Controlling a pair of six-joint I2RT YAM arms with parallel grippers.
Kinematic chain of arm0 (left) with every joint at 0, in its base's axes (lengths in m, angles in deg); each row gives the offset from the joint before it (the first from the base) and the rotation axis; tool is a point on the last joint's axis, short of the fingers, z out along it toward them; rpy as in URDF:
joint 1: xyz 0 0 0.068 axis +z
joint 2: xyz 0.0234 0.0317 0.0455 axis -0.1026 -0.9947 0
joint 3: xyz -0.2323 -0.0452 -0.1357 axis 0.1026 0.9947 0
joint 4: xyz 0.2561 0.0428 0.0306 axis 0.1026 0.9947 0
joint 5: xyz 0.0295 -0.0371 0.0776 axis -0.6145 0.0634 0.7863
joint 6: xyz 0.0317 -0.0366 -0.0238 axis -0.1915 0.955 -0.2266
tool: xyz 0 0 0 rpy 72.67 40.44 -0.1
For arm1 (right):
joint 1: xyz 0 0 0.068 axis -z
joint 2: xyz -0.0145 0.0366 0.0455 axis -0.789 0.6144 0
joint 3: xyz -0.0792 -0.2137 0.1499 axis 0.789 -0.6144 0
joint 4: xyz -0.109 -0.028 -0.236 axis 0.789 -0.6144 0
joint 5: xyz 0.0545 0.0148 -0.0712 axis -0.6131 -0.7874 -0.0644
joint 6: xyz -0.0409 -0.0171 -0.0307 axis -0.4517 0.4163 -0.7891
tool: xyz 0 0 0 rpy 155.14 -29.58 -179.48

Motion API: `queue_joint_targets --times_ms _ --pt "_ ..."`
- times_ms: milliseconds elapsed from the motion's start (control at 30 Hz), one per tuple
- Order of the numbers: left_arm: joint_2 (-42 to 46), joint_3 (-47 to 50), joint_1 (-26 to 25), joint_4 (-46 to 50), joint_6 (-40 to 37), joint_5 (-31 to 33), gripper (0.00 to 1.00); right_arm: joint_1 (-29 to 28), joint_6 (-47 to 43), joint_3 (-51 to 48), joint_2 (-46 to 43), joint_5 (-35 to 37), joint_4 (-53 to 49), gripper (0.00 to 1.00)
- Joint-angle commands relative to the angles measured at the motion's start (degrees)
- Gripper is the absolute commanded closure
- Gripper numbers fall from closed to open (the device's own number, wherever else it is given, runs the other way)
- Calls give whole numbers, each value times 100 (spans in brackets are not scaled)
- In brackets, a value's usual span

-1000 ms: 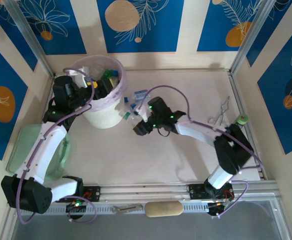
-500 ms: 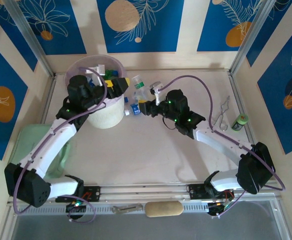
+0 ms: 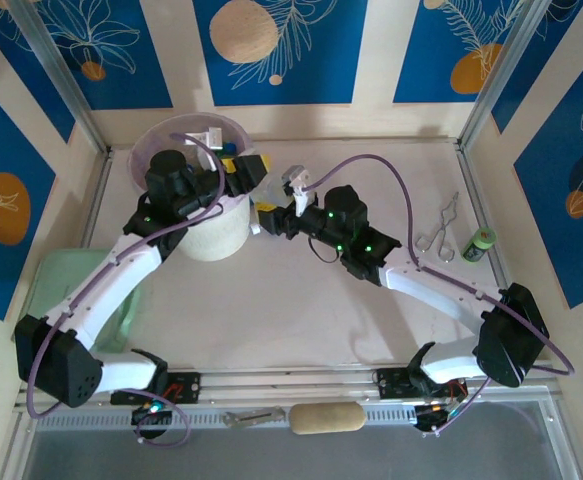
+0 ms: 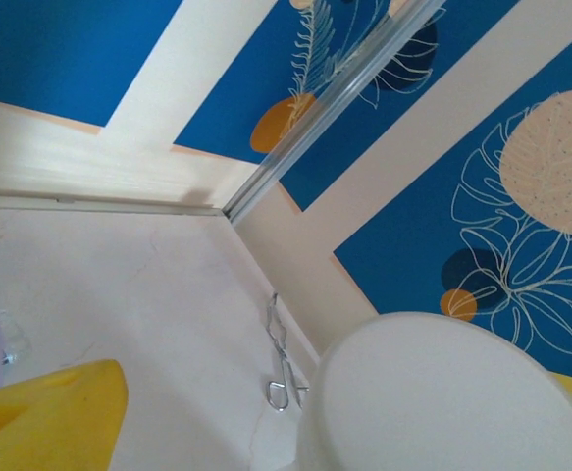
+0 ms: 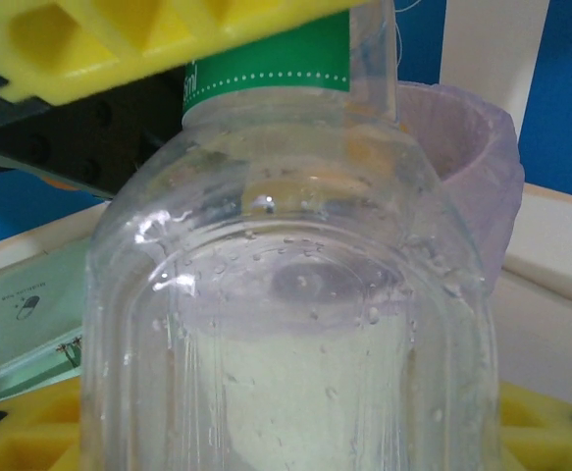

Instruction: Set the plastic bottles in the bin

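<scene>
Table [image 3: 301, 300]: pale top, walled in by blue-and-cream panels; both arms reach up from the 6 o'clock edge.
Bin [image 3: 206, 235]: round white bucket with a lilac liner, standing at 10 o'clock on the table. The left arm's wrist lies across its mouth, so its contents are mostly hidden.
Tray [image 3: 46, 290]: flat and pale green, at 8 o'clock, partly under the left arm.
Left gripper [image 3: 249, 170]: at the bin's 3 o'clock rim, pointing toward 3 o'clock. In its wrist view the yellow fingers [image 4: 45, 422] stand apart, with a white rounded thing [image 4: 433, 392] between them. I cannot tell what that thing is. The left finger is clear of it.
Right gripper [image 3: 271, 212]: just beside the bin's wall at its 4 o'clock side, pointing toward 9 o'clock, clamped on the bottle.
Roll [image 3: 326, 417]: tan and sausage-shaped, on the front rail at 6 o'clock.
Bottle [image 5: 286, 324]: clear plastic with a green label band, droplets on the inside, and a yellow finger above and below it. It is outside the bin, whose liner [image 5: 462, 147] rises behind it at 2 o'clock.
Tongs [image 3: 439, 232]: metal, lying at 3 o'clock on the table.
Dark cylinder [image 3: 479, 243]: green-topped, just beside the tongs, toward 3 o'clock of them.
</scene>
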Motion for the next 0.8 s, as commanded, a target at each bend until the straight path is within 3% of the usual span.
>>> queue_joint_targets --times_ms 0,167,400,500,767 --pt "-55 -158 -58 -106 74 -210 20 -73 -165 230 57 27 432 55" --pt "-20 -126 -58 -261 128 -372 44 -82 -199 326 194 74 478 55" --pt "74 -182 -63 -179 5 -331 56 -82 -306 585 416 31 473 52" --pt "156 -244 -63 -39 -201 -152 66 -82 -296 657 452 31 423 45" --pt "139 -706 93 158 -533 263 69 -82 -218 658 369 16 411 14"
